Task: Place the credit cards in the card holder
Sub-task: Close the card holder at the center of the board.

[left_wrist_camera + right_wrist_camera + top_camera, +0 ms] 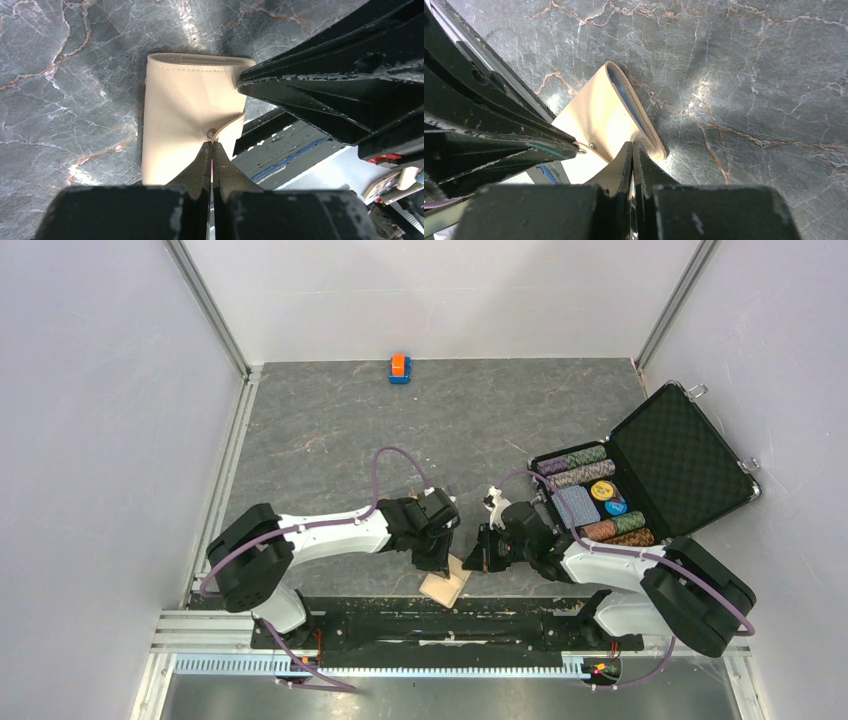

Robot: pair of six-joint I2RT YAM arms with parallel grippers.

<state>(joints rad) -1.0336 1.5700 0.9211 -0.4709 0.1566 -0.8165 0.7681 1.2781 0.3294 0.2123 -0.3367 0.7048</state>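
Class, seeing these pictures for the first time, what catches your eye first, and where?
Near the table's front edge, the left claw and right claw are both shut on a tan card holder. To the right an open black case shows colourful poker chips, and an orange-and-blue block sits alone at the far edge.

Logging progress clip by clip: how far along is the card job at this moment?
Done, it seems: no loose credit card is in view, and a blue edge shows inside the card holder mouth. In hand: the left claw and the right claw are shut, tips against the holder, the left at its snap tab; a pinch cannot be confirmed. Left: probably fastening the tab and letting go.
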